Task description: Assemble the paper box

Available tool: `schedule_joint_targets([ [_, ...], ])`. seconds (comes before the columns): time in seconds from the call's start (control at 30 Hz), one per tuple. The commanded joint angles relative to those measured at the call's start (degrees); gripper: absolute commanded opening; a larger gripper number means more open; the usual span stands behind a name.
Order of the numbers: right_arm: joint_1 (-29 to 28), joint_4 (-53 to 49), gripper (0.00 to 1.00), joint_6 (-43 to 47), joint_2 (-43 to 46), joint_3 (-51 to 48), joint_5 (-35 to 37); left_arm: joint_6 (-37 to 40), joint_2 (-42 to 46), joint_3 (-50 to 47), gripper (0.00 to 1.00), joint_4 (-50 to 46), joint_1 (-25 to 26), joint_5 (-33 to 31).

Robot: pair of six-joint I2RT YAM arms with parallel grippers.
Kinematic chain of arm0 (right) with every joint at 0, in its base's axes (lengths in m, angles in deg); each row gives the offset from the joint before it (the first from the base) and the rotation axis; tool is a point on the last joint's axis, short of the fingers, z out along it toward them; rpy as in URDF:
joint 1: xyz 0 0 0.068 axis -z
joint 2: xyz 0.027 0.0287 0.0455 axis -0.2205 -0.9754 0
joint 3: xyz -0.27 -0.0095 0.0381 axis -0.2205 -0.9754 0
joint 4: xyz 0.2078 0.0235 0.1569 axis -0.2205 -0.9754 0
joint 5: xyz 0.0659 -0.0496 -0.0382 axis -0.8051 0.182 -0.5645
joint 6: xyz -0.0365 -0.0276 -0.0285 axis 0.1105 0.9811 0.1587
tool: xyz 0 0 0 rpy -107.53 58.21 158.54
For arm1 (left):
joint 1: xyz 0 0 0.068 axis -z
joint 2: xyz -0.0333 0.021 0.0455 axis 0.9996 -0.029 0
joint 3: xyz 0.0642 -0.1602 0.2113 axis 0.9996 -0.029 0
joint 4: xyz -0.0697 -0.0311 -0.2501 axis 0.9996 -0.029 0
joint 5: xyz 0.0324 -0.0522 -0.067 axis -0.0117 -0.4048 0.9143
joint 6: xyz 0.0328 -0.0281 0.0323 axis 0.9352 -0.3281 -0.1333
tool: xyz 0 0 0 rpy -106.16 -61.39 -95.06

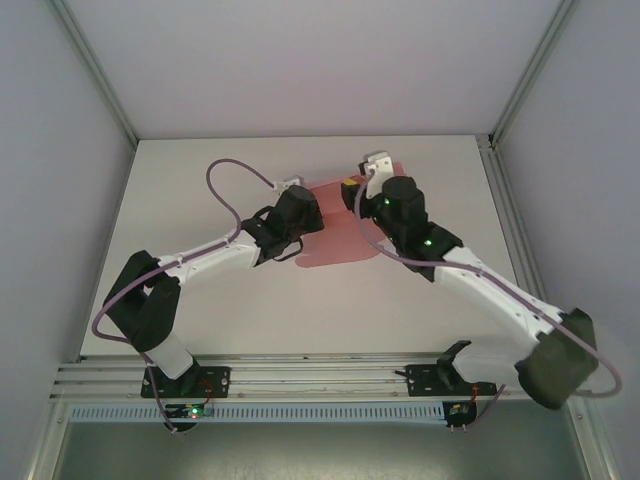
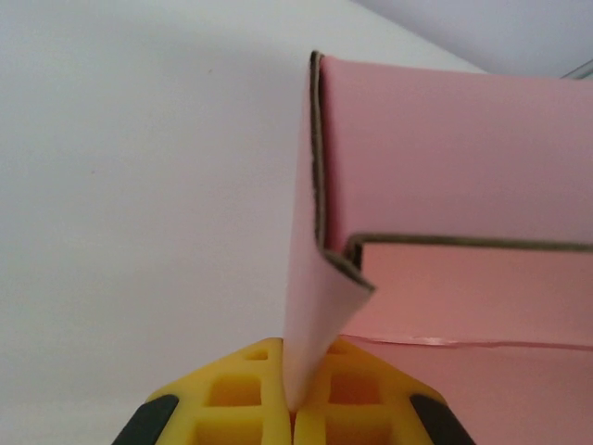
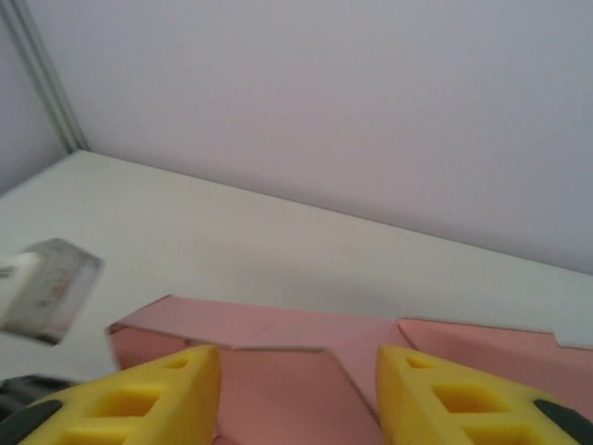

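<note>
The paper box is pink thin card, partly folded, lying at the middle of the white table between my two arms. In the left wrist view one of its flaps stands upright, and my left gripper is shut on that flap's lower edge. Behind the flap a pink wall rises with a raw cut edge. My right gripper hangs over the card's far right part, its yellow fingers open with nothing between them. From above, the right gripper sits at the sheet's back corner and the left gripper at its left side.
The white table is bare around the card. Grey enclosure walls stand on three sides, with metal frame posts at the back corners. Purple cables loop over both arms. A rail runs along the near edge.
</note>
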State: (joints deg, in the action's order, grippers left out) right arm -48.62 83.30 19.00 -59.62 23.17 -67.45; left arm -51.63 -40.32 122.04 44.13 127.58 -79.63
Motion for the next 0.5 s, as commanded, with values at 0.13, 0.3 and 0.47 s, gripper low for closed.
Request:
schedule_joint_targets([
  [0.13, 2.1, -11.4, 0.69, -0.4, 20.5, -4.2, -1.4, 7.4, 3.4, -8.8, 0.0, 16.8, -2.4, 1.5],
  [0.3, 4.7, -18.2, 0.73, 0.5, 28.1, -4.5, 1.3, 11.7, 2.9, -12.2, 0.0, 24.8, -3.0, 5.4],
  [0.47, 5.6, -23.4, 0.89, 2.5, 21.8, -1.2, 3.5, 12.8, 1.9, -11.5, 0.0, 25.8, -2.9, 8.8],
])
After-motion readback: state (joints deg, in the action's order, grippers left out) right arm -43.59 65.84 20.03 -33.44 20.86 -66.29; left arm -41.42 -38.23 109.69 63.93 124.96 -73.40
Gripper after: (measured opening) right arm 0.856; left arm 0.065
